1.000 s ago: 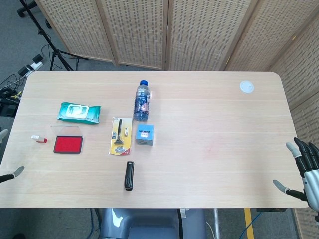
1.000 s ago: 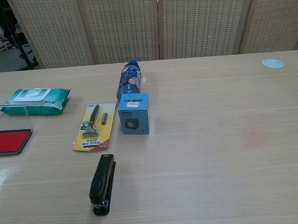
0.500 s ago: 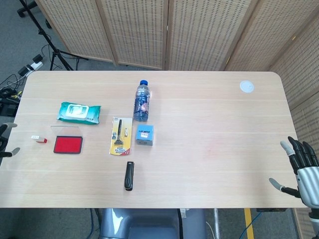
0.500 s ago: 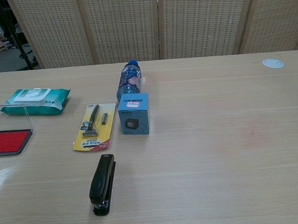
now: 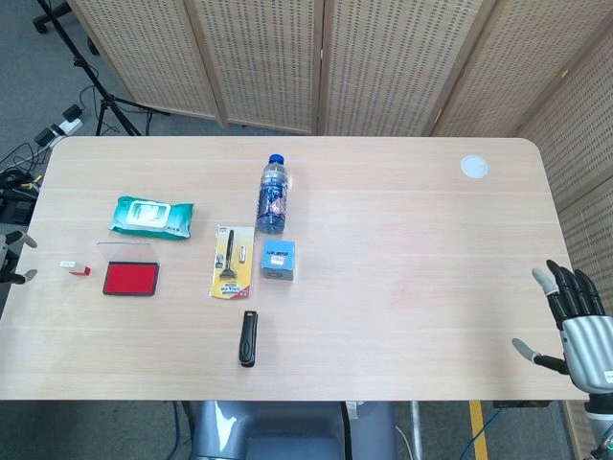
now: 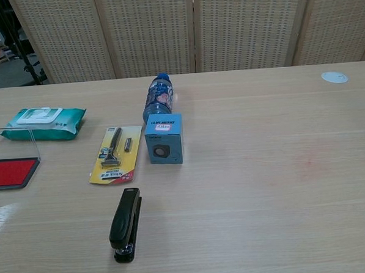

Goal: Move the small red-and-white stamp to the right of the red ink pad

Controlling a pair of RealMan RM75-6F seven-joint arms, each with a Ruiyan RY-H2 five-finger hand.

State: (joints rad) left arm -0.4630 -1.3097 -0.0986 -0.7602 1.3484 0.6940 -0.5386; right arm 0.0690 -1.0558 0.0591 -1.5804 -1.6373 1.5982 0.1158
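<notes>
The small red-and-white stamp lies flat near the table's left edge, just left of the red ink pad. The pad's clear lid stands open behind it; the pad also shows at the chest view's left edge, where the stamp is out of frame. The fingers of my left hand show at the far left edge, their tips over the table's edge and left of the stamp. My right hand hangs off the table's right side with fingers spread, holding nothing.
A teal wipes pack lies behind the pad. To the pad's right are a carded razor, a small blue box, a lying water bottle and a black stapler. A white disc sits far right.
My left hand has moved up along the table's left edge, closer to the stamp. My right hand has shifted slightly inward and down. Nothing on the table has moved.
</notes>
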